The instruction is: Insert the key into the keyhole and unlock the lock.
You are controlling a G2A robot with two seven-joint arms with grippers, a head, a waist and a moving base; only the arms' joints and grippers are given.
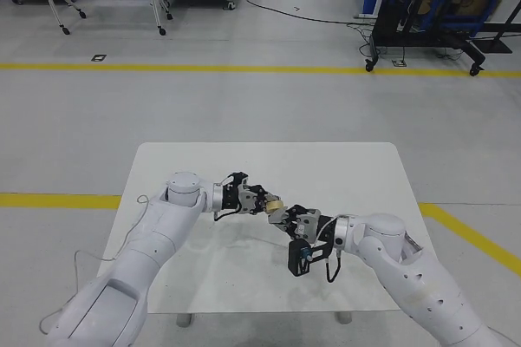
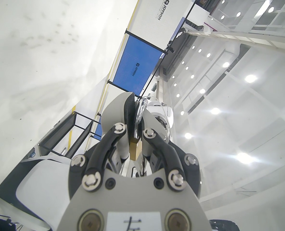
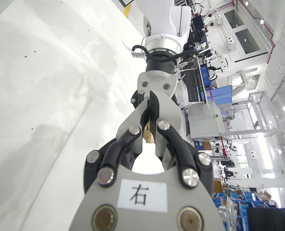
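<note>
- Top view: left gripper [image 1: 260, 202] is pinching the lock [image 1: 274, 206] over the table [image 1: 355, 165]
- right gripper [image 1: 283, 215] is squeezed tight on the key [image 3: 148, 136], right up against the lock

Right gripper [image 3: 149, 103] around brass key [image 3: 148, 135]

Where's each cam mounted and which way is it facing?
Top: above the arms, looking down at the table; both arms show.
Left wrist: behind left pincer, facing right arm; lock between its fingers.
Right wrist: behind right pincer, facing left arm; key between its fingers.
Shared: each wrist view shows the other arm.
</note>
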